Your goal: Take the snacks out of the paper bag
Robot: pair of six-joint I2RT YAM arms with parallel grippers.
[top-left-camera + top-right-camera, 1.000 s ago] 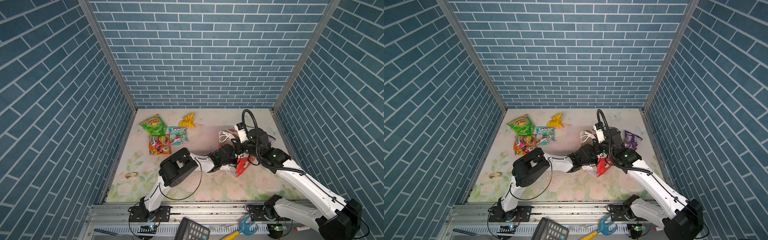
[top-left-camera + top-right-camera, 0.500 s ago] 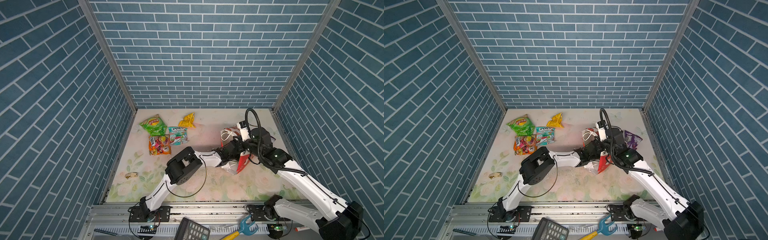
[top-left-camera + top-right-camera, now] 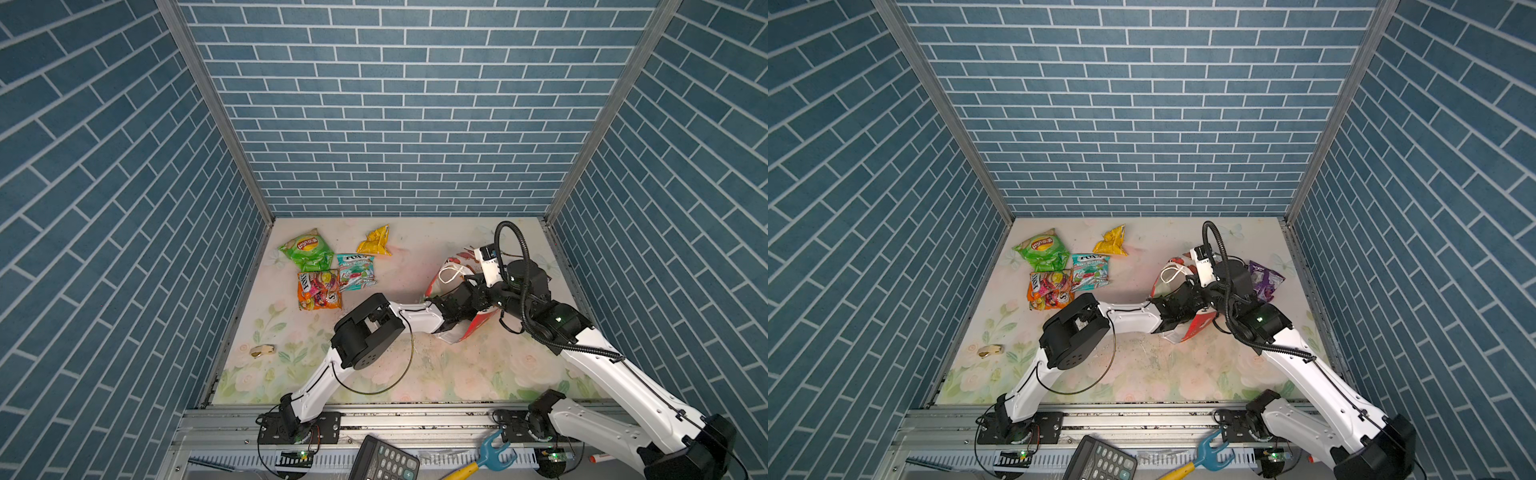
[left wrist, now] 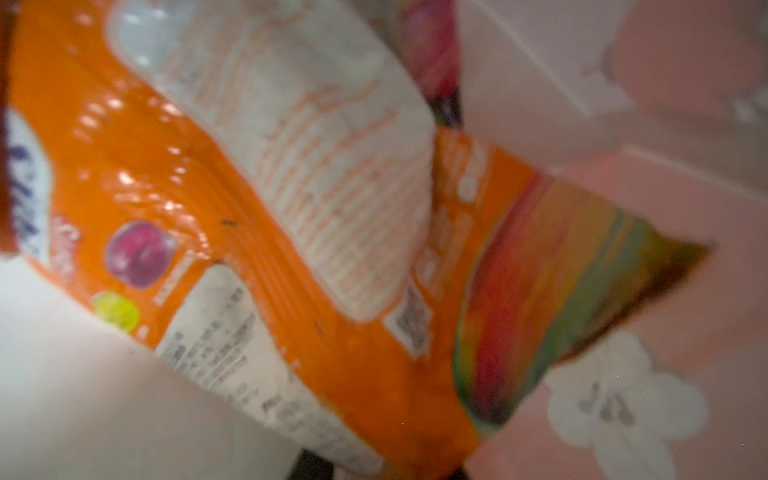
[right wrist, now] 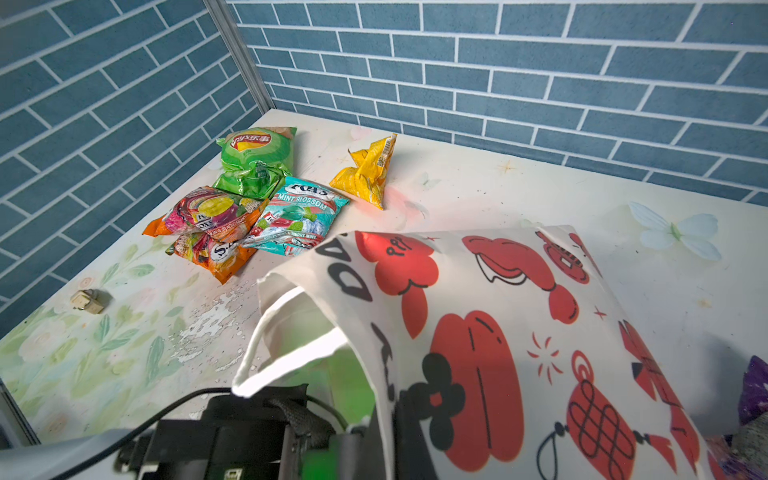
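Observation:
The paper bag [image 3: 446, 270] [image 3: 1169, 270] [image 5: 498, 332] lies tipped over at the right of the table, mouth toward the left. My right gripper [image 5: 386, 449] is shut on the bag's upper rim. My left arm reaches into the mouth, so its jaws are hidden in both top views. In the left wrist view an orange snack packet [image 4: 291, 249] fills the frame inside the bag, and my left gripper [image 4: 386, 469] is closing on its end. On the table lie a green chips bag [image 3: 306, 249], a yellow packet [image 3: 375, 242], a teal packet [image 3: 355, 272], an orange packet [image 3: 318, 289] and a purple packet [image 3: 1264, 280].
Brick walls close the table in on three sides. A small beige object [image 3: 262, 351] lies near the left edge. A calculator [image 3: 384, 459] and a blue-and-yellow tool [image 3: 486, 455] lie below the front rail. The purple packet sits just behind the right arm.
My left arm has pushed deeper into the bag's mouth, and its jaws are closing from wide open. The bag has stayed about where it was. The right gripper has kept its hold.

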